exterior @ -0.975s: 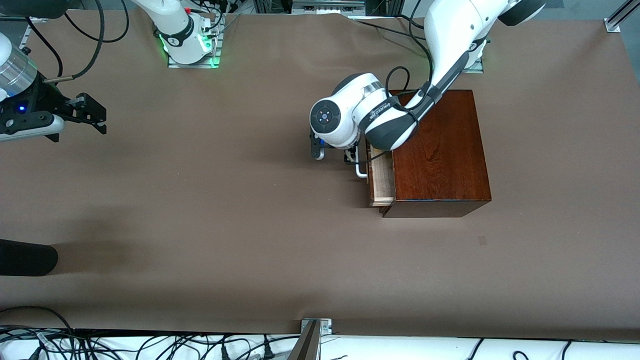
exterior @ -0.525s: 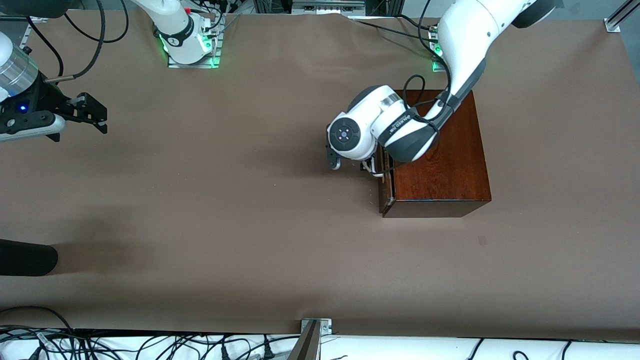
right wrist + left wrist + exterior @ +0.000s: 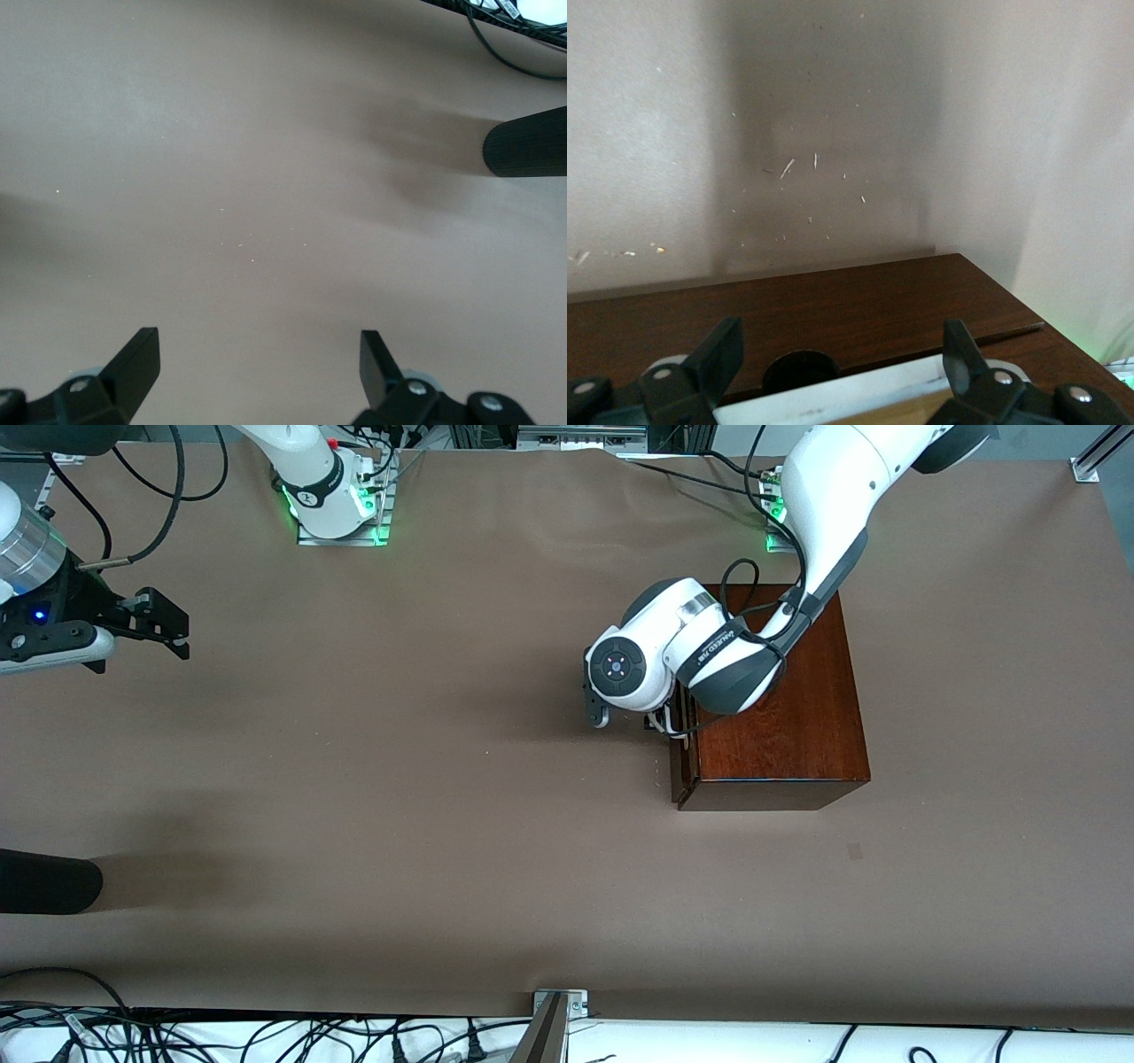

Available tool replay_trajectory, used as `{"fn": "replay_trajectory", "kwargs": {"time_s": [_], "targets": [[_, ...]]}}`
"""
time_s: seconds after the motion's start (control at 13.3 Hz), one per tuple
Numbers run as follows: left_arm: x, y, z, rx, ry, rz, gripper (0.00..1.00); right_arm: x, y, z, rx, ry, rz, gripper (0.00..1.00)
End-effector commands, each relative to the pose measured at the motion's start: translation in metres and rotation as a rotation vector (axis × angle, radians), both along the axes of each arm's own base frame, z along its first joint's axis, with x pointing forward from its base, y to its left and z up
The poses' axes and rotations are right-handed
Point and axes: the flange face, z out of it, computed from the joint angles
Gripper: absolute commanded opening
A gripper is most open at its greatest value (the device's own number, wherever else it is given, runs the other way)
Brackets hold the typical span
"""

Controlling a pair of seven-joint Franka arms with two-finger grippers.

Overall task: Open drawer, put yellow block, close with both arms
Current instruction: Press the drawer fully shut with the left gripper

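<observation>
The dark mahogany box (image 3: 780,708) stands toward the left arm's end of the table. Its drawer (image 3: 680,766) is pushed in flush. My left gripper (image 3: 657,723) is low in front of the drawer, mostly hidden under its own wrist. In the left wrist view the left gripper (image 3: 842,329) is open, its fingers (image 3: 722,350) wide apart, with the white handle (image 3: 859,390) between them against the dark drawer front (image 3: 833,305). My right gripper (image 3: 166,629) waits open over bare table at the right arm's end, and nothing lies between the fingers of the right gripper (image 3: 257,343). The yellow block is out of view.
A black cylinder (image 3: 44,881) pokes in over the table edge at the right arm's end, also seen as the black cylinder (image 3: 527,142). Cables (image 3: 266,1036) and a metal bracket (image 3: 558,1003) line the table's edge nearest the front camera.
The drawer stood partly open a second ago and is shut now. The left arm's wrist has moved toward the box with it. The right arm has not moved.
</observation>
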Motion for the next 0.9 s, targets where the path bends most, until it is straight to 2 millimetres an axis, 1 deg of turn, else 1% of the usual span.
{"fn": "replay_trajectory", "kwargs": {"time_s": [0.0,0.07,0.15,0.22,0.3,0.38,0.45,0.6,0.75,0.82], "targets": [[-0.001,-0.012,0.067,-0.056,-0.091,-0.024,1.0,0.001,-0.002,0.005,0.013,0.0,-0.02,1.0],[0.002,-0.019,0.086,-0.093,-0.112,-0.025,1.0,0.0,-0.002,0.005,0.013,0.004,-0.022,1.0],[0.011,-0.019,0.12,-0.131,-0.166,-0.009,1.0,0.0,-0.002,0.005,0.016,0.003,-0.022,1.0],[0.022,-0.01,0.149,-0.152,-0.203,0.006,1.0,-0.001,0.0,0.005,0.054,0.008,-0.029,1.0],[0.042,0.024,0.175,-0.142,-0.225,0.062,1.0,-0.001,-0.005,0.005,0.088,0.01,-0.046,1.0],[0.058,0.058,0.196,-0.132,-0.252,0.118,1.0,0.0,-0.012,0.004,0.096,0.013,-0.059,1.0],[0.072,0.087,0.204,-0.122,-0.268,0.167,1.0,-0.001,-0.012,0.005,0.098,0.014,-0.059,1.0],[0.105,0.155,0.218,-0.13,-0.292,0.281,1.0,-0.001,-0.012,0.005,0.098,0.014,-0.061,1.0],[0.108,0.197,0.243,-0.102,-0.343,0.362,1.0,-0.001,-0.012,0.006,0.099,0.013,-0.078,1.0],[0.112,0.223,0.246,-0.089,-0.346,0.416,1.0,-0.001,-0.012,0.006,0.1,0.013,-0.098,1.0]]}}
